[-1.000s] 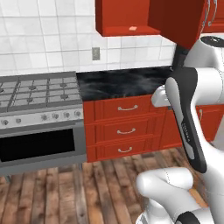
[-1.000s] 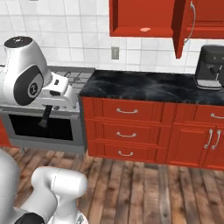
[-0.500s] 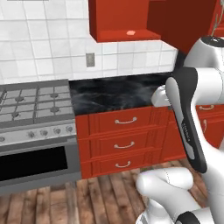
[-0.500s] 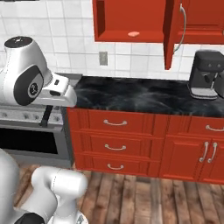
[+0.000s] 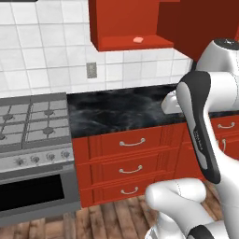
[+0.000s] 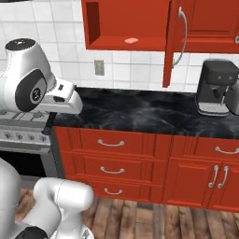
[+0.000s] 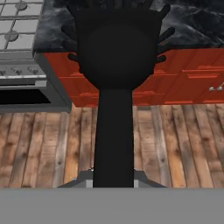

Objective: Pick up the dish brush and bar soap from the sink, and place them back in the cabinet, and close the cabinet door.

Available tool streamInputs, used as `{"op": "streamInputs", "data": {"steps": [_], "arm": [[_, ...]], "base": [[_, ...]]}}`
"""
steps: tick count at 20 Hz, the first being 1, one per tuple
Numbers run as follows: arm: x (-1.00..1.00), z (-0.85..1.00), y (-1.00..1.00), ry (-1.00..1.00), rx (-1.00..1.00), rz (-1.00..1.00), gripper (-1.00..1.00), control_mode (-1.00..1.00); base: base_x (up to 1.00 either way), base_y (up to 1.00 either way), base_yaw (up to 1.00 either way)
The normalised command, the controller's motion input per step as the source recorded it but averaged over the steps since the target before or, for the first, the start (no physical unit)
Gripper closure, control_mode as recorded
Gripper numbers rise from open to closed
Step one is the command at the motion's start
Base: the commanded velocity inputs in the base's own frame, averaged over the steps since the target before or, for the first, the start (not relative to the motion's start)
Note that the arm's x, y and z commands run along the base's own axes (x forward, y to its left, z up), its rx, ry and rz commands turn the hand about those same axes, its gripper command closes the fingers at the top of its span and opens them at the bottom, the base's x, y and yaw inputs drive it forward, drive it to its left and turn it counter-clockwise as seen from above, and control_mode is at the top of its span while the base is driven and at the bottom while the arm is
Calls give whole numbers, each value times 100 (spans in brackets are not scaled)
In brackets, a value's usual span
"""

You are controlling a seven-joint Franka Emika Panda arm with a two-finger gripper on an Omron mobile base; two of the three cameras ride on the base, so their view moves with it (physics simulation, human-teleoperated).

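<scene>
Dish brush (image 7: pixel 114 65): all black, held by its thin handle in the hand view; the round bristly head points away from the hand, and the handle runs straight down to the bottom of that view.
Jaws: closed tight on the brush handle; the finger tips themselves are hidden behind the handle, so the grip is read from the brush standing fixed at the hand.
Behind the brush: wooden plank floor (image 7: pixel 43 144), red drawer fronts (image 7: pixel 183 78), the edge of the stove (image 7: pixel 22 57) and the dark marbled surface (image 7: pixel 192 22) at the top of the hand view.
Arm: its white links stand in front of the drawers in both base views, over the left end of the surface beside the stove in the right base view.
Cabinet (image 6: pixel 126 23): glossy red, on the wall above the surface, standing open.
Bar soap (image 6: pixel 131 41): small salmon-pink bar lying on the bottom shelf of the open cabinet.
Cabinet door (image 6: pixel 170 42): swung outward, edge-on to the right base camera, with its long silver bar handle (image 6: pixel 180 37) facing right.
Surface (image 6: pixel 149 109): dark marble, with a black coffee machine (image 6: pixel 215 86) at the right end.
Stove (image 5: pixel 32 121): grey gas range left of the surface, oven window below.
</scene>
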Motion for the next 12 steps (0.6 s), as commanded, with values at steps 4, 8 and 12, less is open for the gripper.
{"op": "streamInputs", "data": {"steps": [4,8,12], "arm": [[0,0,0,0,0,0,100,100],[0,0,0,0,0,0,100,100],[0,0,0,0,0,0,100,100]], "base": [[50,-35,0],[48,-36,0],[51,-34,0]]}}
